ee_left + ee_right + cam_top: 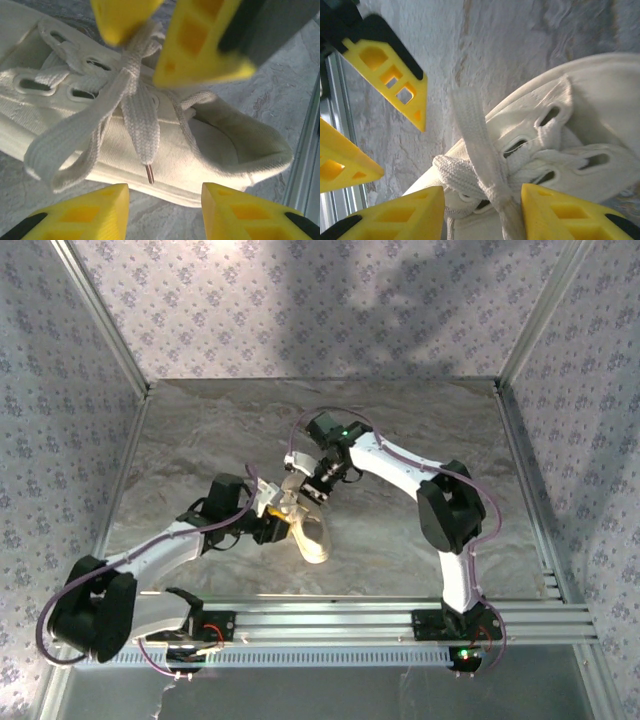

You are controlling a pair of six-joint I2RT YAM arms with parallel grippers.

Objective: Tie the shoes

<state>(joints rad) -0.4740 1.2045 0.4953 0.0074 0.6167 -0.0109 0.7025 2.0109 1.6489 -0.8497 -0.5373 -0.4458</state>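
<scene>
So the tabletop (200, 430) is a marbled grey-beige slab, and you get the same swirly surface up close in both wrist views (280, 95) (520, 45). The back wall (250, 300) and both side walls have lilac wallpaper with a tiny flower print. Silver frame posts run diagonally at upper left (100, 315) and upper right (540, 310). A ribbed aluminium rail (340, 620) spans the bottom. There's a big dark shadow (420, 280) at top right.
</scene>
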